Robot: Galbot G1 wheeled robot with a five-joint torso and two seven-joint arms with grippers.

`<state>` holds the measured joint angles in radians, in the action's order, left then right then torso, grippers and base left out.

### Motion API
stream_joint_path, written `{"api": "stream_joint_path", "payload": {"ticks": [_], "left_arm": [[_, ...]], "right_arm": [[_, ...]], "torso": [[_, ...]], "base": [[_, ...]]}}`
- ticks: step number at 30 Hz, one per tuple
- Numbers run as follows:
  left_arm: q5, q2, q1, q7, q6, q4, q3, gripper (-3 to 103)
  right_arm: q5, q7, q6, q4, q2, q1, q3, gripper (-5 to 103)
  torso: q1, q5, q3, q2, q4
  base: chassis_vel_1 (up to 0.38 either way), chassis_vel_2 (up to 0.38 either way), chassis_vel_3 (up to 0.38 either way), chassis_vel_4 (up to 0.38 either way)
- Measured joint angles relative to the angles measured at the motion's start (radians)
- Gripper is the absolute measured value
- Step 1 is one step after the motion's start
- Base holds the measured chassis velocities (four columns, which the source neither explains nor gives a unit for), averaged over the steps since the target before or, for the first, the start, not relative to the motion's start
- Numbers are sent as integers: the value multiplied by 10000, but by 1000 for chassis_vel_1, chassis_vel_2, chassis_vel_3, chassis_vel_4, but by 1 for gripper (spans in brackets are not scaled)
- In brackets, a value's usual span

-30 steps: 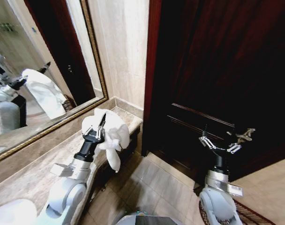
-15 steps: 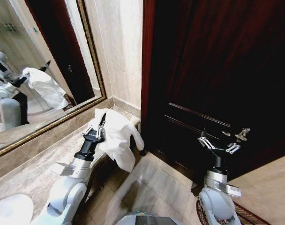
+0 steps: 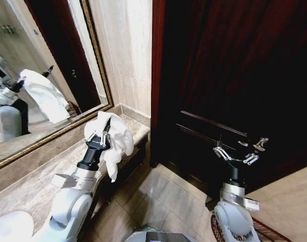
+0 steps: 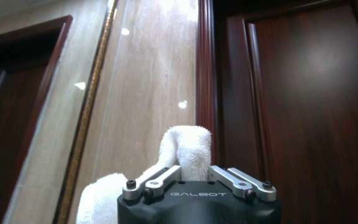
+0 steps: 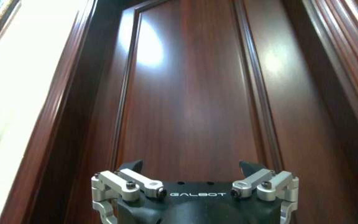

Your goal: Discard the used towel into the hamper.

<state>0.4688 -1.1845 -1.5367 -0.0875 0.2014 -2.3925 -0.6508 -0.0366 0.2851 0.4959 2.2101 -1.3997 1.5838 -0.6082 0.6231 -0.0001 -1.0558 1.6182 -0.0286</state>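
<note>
The used towel (image 3: 115, 142) is white and hangs bunched from my left gripper (image 3: 101, 135), which is shut on it above the end of the marble counter (image 3: 37, 184). In the left wrist view a fold of the towel (image 4: 187, 148) stands up between the fingers of the left gripper (image 4: 195, 179). My right gripper (image 3: 238, 151) is open and holds nothing, raised in front of the dark wooden door (image 3: 234, 75); the right wrist view shows the right gripper (image 5: 191, 169) with its jaws spread. The hamper's dark reddish wire rim (image 3: 268, 233) peeks out low behind the right arm.
A gold-framed mirror (image 3: 42, 75) runs along the wall above the counter and reflects my arm and the towel. A white basin (image 3: 9, 227) sits at the counter's near end. Tiled floor (image 3: 163, 196) lies between the counter and the door.
The towel's hanging tail has swung back from the right and now droops close under the left gripper, which sits slightly higher. The right arm has not moved.
</note>
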Motion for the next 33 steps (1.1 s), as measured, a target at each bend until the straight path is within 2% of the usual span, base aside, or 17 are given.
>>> {"api": "stream_joint_path", "payload": {"ticks": [33], "left_arm": [[69, 111, 89, -18, -28, -37, -12, 3]], "right_arm": [[457, -35, 177, 576, -105, 308, -10, 100]], "torso": [[0, 2, 0, 1, 1]], "base": [[-98, -95, -101, -93]]}}
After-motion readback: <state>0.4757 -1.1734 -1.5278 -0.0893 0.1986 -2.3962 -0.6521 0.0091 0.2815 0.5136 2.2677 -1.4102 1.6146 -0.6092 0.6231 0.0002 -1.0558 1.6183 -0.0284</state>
